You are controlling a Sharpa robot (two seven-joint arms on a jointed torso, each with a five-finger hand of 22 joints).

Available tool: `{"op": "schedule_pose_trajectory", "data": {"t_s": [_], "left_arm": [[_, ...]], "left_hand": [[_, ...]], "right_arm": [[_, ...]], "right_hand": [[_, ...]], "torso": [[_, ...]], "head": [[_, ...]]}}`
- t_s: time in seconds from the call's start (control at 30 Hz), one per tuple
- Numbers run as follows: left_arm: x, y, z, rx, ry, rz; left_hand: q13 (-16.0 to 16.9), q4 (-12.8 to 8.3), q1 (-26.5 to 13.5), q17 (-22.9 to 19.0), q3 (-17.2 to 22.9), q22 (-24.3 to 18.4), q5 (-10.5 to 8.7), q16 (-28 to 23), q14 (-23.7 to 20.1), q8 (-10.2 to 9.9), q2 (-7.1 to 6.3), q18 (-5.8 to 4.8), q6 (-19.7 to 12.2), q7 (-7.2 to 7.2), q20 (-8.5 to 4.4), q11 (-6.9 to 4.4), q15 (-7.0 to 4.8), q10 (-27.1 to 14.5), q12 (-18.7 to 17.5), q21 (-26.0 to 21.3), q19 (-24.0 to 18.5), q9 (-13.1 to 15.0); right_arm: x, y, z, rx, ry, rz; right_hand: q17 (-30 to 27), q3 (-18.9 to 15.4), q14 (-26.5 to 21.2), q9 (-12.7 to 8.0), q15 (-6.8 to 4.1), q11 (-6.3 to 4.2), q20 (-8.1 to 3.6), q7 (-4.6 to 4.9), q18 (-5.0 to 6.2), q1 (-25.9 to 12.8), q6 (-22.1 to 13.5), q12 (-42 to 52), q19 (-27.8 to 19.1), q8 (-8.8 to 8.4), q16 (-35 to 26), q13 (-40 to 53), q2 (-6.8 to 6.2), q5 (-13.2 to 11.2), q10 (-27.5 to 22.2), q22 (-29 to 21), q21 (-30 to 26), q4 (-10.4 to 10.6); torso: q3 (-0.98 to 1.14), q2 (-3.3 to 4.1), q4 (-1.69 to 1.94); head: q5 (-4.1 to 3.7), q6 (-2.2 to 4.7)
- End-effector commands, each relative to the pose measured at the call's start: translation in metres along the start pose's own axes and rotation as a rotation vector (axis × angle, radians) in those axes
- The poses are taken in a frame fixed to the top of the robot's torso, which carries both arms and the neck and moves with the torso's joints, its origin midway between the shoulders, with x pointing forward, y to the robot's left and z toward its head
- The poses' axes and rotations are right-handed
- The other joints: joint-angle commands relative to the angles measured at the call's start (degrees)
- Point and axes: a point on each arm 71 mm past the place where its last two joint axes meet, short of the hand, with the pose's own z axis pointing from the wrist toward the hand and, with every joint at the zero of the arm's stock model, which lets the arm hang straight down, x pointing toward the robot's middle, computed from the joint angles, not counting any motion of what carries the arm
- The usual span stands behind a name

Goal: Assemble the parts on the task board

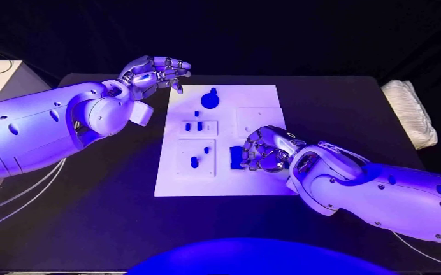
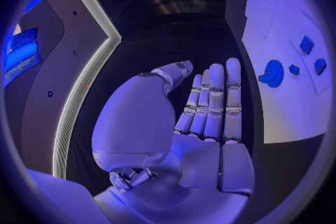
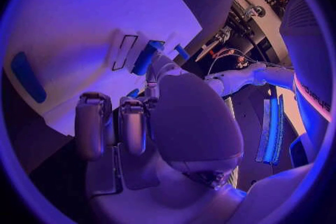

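The white task board [image 1: 220, 183] lies in the middle of the black table. My right hand [image 1: 266, 149] is low over the board's near right part, fingers curled, holding nothing. In the right wrist view a finger [image 3: 158, 67] is above a blue part [image 3: 145, 57] beside a rectangular slot. My left hand [image 1: 156, 71] hovers off the board's far left corner, holding nothing, with its fingers [image 2: 213, 106] held straight. A round blue part [image 1: 210, 100] [image 2: 273, 73] sits at the board's far end. Small blue pegs [image 1: 194, 126] stand in a recessed plate.
More small blue pieces [image 1: 195, 161] sit in the near left plate, and the plate [image 1: 258, 121] on the far right is bare. A white padded object [image 1: 411, 112] lies at the table's right edge. A pale box [image 1: 14, 74] stands at the far left.
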Motion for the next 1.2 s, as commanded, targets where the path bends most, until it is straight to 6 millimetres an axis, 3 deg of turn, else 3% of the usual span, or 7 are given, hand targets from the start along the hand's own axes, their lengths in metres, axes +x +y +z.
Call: {"op": "schedule_pose_trajectory", "data": {"t_s": [0.03,0.4,0.57,0.7,0.97,1.07,1.2], "left_arm": [[0.002,-0.001,0.000,0.004,0.019,-0.010],[0.002,0.000,0.000,0.002,0.021,-0.010],[0.001,-0.001,0.000,0.002,0.020,-0.010],[0.000,-0.001,-0.001,0.004,0.016,-0.009],[0.000,-0.002,-0.002,0.021,0.017,-0.009],[0.000,-0.002,-0.002,0.028,0.017,-0.010],[-0.001,-0.002,-0.003,0.033,0.016,-0.010]], "left_hand": [[-0.08,0.39,-0.44,0.09,0.06,-0.17,0.16,0.04,-0.07,0.37,0.20,0.89,-0.54,1.03,0.01,0.12,0.31,-0.52,0.35,-0.53,0.42,-0.07],[-0.08,0.39,-0.44,0.09,0.06,-0.17,0.16,0.04,-0.07,0.37,0.20,0.89,-0.54,1.03,0.01,0.12,0.31,-0.52,0.35,-0.53,0.42,-0.07],[-0.08,0.39,-0.44,0.09,0.06,-0.17,0.16,0.04,-0.07,0.37,0.20,0.89,-0.54,1.03,0.01,0.12,0.31,-0.52,0.35,-0.53,0.42,-0.07],[-0.10,0.47,-0.46,0.09,0.07,-0.24,0.14,0.04,-0.10,0.41,0.21,0.89,-0.57,1.03,0.02,0.13,0.32,-0.56,0.40,-0.62,0.44,-0.07],[-0.14,1.34,-1.37,0.16,-0.48,-0.66,0.06,0.13,-0.14,0.54,-0.20,0.87,-0.72,1.01,0.15,0.15,0.43,-0.69,0.62,-1.20,0.52,-0.08],[-0.15,1.52,-1.52,0.18,-0.64,-0.79,0.03,0.15,-0.15,0.59,-0.34,0.87,-0.76,1.00,0.18,0.15,0.44,-0.72,0.69,-1.36,0.56,-0.08],[-0.15,1.52,-1.52,0.18,-0.64,-0.79,0.03,0.15,-0.15,0.59,-0.34,0.87,-0.76,1.00,0.18,0.15,0.44,-0.72,0.69,-1.36,0.56,-0.08]], "right_arm": [[-0.002,0.000,0.001,0.005,-0.038,-0.027],[-0.005,-0.002,-0.003,-0.036,-0.043,0.040],[-0.013,-0.008,-0.015,-0.071,-0.069,0.135],[-0.024,-0.022,-0.029,-0.039,-0.096,0.167],[-0.044,-0.065,-0.050,0.094,-0.121,0.116],[-0.049,-0.082,-0.059,0.153,-0.126,0.079],[-0.049,-0.093,-0.067,0.200,-0.126,0.040]], "right_hand": [[14.57,0.47,5.74,0.07,-0.42,-0.45,-0.34,-0.34,0.03,0.48,0.27,0.27,3.92,0.36,0.22,13.97,0.28,0.13,4.95,10.84,0.32,0.08],[13.12,0.61,5.38,0.07,-0.15,0.03,-0.26,0.32,0.56,-0.61,-1.41,-3.08,3.19,0.13,-0.69,12.23,-1.16,0.45,3.42,9.53,-2.25,1.45],[12.47,0.65,5.20,-1.82,1.89,2.58,1.22,3.39,1.00,-2.19,-7.21,-5.51,2.39,-4.45,-1.17,10.99,-1.48,0.62,2.07,8.29,-4.89,1.70],[12.26,0.21,5.14,-2.63,2.62,3.42,1.90,4.33,1.10,-3.29,-8.42,-6.05,2.27,-6.52,-1.33,10.69,-1.45,0.98,1.74,8.04,-5.46,1.77],[11.72,-0.80,4.98,-3.22,3.00,3.80,2.42,4.69,1.31,-5.32,-8.45,-6.85,2.06,-8.19,-1.73,10.23,-1.24,1.36,1.30,7.62,-6.38,1.90],[11.74,-2.29,4.99,-3.62,3.07,3.86,2.59,4.74,1.34,-6.77,-8.08,-6.93,2.09,-9.31,-1.75,10.15,-1.02,5.14,1.26,7.60,-6.51,1.84],[11.80,-2.86,5.01,-3.71,3.05,3.80,2.60,4.65,1.31,-7.25,-7.54,-6.77,2.17,-9.49,-1.72,10.22,-0.80,5.44,1.36,7.71,-6.33,1.89]], "torso": [[0.02,0.00,-0.11],[0.00,-0.09,0.00],[0.04,-0.06,-0.04],[-0.03,-0.15,-0.18],[-0.03,-0.26,-0.50],[0.05,-0.30,-0.62],[0.02,-0.33,-0.57]], "head": [[0.04,-0.04],[-0.06,-0.04],[-0.05,0.00],[-0.55,0.17],[-1.15,0.45],[-1.45,0.41],[-1.89,0.56]]}}
